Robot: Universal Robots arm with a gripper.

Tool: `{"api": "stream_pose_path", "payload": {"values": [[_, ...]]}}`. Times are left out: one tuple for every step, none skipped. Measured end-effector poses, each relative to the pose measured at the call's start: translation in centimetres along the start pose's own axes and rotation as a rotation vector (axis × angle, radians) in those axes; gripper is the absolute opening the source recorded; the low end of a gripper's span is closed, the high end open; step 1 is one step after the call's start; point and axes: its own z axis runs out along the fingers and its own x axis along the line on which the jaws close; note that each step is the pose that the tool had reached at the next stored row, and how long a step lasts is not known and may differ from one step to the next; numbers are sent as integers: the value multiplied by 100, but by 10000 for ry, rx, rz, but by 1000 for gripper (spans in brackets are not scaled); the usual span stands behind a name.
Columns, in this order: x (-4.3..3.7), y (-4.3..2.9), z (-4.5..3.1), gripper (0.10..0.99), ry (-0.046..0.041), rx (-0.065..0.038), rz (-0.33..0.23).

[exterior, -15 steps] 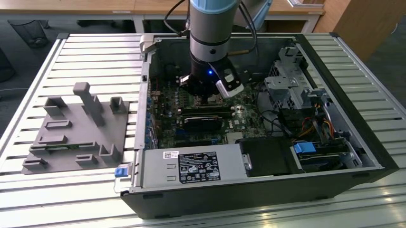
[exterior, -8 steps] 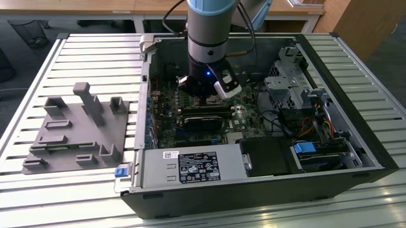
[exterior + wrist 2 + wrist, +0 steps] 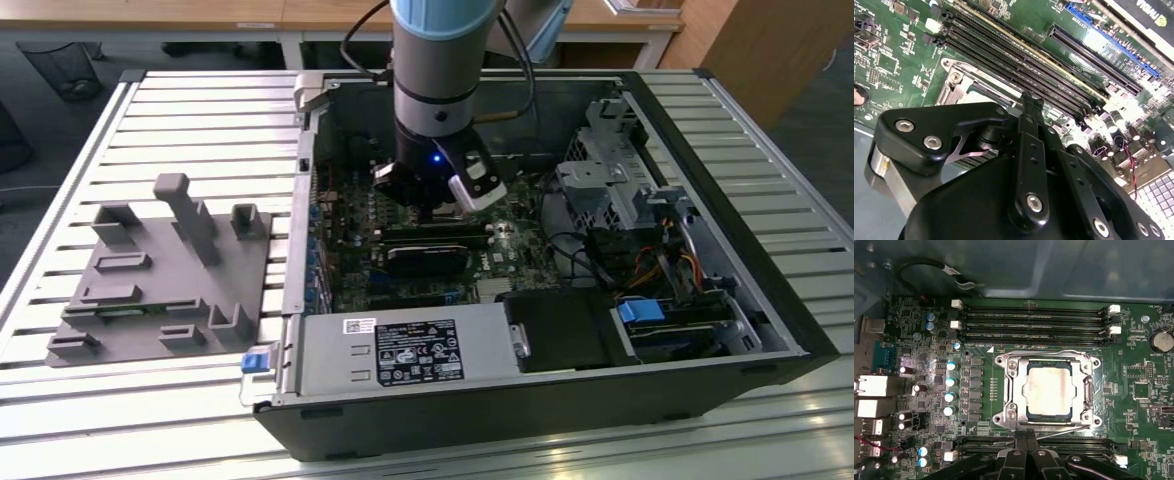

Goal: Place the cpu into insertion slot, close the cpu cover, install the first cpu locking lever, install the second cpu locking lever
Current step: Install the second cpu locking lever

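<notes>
In the exterior view, one open black computer case (image 3: 534, 300) lies on a slatted metal table (image 3: 174, 110), with one grey plastic fixture block (image 3: 160, 280) at about nine o'clock from it. One grey and blue robot arm (image 3: 441, 70) reaches down into the case, its black gripper (image 3: 434, 205) hanging over the green motherboard (image 3: 494, 250); the finger spacing cannot be told from here. In the second wrist view, the gripper (image 3: 1031, 102) shows as one narrow tip with its two black fingers (image 3: 1026, 150) pressed together, holding nothing, poised just above the far edge of the socket, with four long black memory slots (image 3: 1019, 60) beyond at about one o'clock. In the first wrist view, one silvery-grey square cpu (image 3: 1048, 391) sits in the insertion slot (image 3: 1048, 416), and one thin silvery metal cpu cover (image 3: 1011, 390) lies flat around it. Two thin wire locking levers run along the frame, one (image 3: 1054, 354) at twelve o'clock of the chip, one (image 3: 1064, 428) at six o'clock. The gripper (image 3: 1026, 437) is at six o'clock of the socket, fingertips closed, beside the nearer lever.
</notes>
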Motion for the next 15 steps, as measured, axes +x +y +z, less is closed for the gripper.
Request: {"api": "stream_pose_path", "payload": {"values": [[4, -2, 0, 106, 1, -9, 1], [8, -3, 1, 106, 0, -19, 1], [11, -4, 1, 106, 0, -28, 1], [16, -5, 1, 106, 0, -37, 1], [21, -6, 1, 106, 0, -48, 1], [26, -7, 1, 106, 0, -59, 1], [32, -8, 1, 106, 0, -70, 2], [38, -10, 2, 106, 0, -86, 2], [43, -10, 2, 106, -1, -102, 2], [48, -12, 3, 106, 0, -122, 2], [52, -15, 4, 106, -1, -147, 1], [54, -19, 4, 106, 0, -170, 2], [56, -24, 5, 106, -2, -186, 3], [58, -30, 5, 106, -2, -195, 4], [59, -37, 5, 106, -1, -200, 4]]}}
